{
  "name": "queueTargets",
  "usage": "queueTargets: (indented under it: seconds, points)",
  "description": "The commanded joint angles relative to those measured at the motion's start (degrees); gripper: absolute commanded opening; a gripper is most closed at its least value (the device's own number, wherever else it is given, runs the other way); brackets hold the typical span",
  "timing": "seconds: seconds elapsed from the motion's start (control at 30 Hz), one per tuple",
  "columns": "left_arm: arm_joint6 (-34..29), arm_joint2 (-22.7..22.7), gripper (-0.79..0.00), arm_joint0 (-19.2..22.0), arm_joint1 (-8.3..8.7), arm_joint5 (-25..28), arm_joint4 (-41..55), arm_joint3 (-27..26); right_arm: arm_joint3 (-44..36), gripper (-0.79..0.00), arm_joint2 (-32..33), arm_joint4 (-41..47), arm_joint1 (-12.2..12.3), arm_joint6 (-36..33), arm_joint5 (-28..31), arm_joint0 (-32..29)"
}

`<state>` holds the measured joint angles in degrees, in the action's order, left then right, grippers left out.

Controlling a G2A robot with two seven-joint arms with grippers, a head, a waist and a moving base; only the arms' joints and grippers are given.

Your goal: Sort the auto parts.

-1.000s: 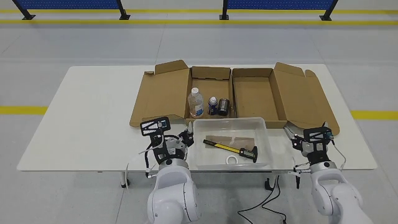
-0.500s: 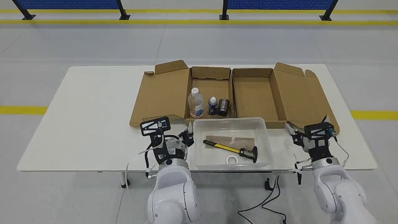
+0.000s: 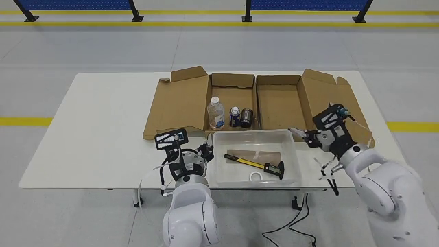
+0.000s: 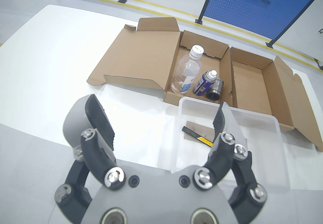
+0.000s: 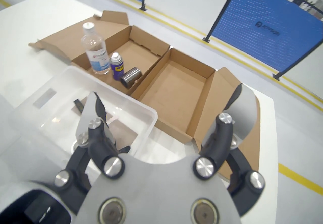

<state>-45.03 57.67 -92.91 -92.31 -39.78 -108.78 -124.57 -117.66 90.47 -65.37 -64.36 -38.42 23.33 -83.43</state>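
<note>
Left hand [image 4: 156, 111], spread and empty, hovers left of the clear plastic tray [image 3: 250, 132]. Inside the tray lies an unsorted black-and-yellow bar-shaped tool [image 3: 255, 165]. Right hand [image 5: 167, 99], spread and empty, hovers at the tray's right rim, apparently poised to reach in.

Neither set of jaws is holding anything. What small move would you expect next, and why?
Probably the right gripper should dip into the clear bin toward the black-and-yellow tool: its jaws stand open and empty by the bin's corner, and the right-hand box holds nothing.
</note>
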Motion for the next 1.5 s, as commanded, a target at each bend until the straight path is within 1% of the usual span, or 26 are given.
queueTargets:
  seconds: [0.0,0.1,0.13,0.23,0.33,0.4,0.6,0.83,1.47]
  points:
    - [0.0,0.0,0.000,0.0,0.00,0.0,0.0,0.0,1.1,0.000,-1.8,3.5,0.1,-7.3,1.9,2.8]
    - [0.0,0.0,0.000,0.0,0.00,0.0,0.0,0.0,3.6,0.000,-4.7,9.7,0.2,-16.8,2.9,7.3]
    - [0.0,0.0,0.000,0.0,0.00,0.0,0.0,0.0,4.6,0.000,-6.2,11.1,0.3,-21.4,3.7,9.4]
    - [0.0,0.0,0.000,0.0,0.00,0.0,0.0,0.0,7.3,0.000,-9.7,13.5,0.4,-28.6,6.3,13.1]
    - [0.0,0.0,0.000,0.0,0.00,0.0,0.0,0.0,9.8,0.000,-12.1,15.0,0.6,-33.3,7.8,15.6]
    - [0.0,0.0,0.000,0.0,0.00,0.0,0.0,0.0,11.6,0.000,-13.9,16.8,0.7,-35.6,7.0,17.3]
    - [0.0,0.0,0.000,0.0,0.00,0.0,0.0,0.0,16.2,0.000,-22.5,17.4,2.3,-36.8,5.8,22.5]
    - [0.0,0.0,0.000,0.0,0.00,0.0,0.0,0.0,20.7,0.000,-32.8,20.0,5.6,-35.1,7.4,29.5]
    - [0.0,0.0,0.000,0.0,0.00,0.0,0.0,0.0,20.9,0.000,-33.3,20.1,5.7,-34.9,7.6,29.8]
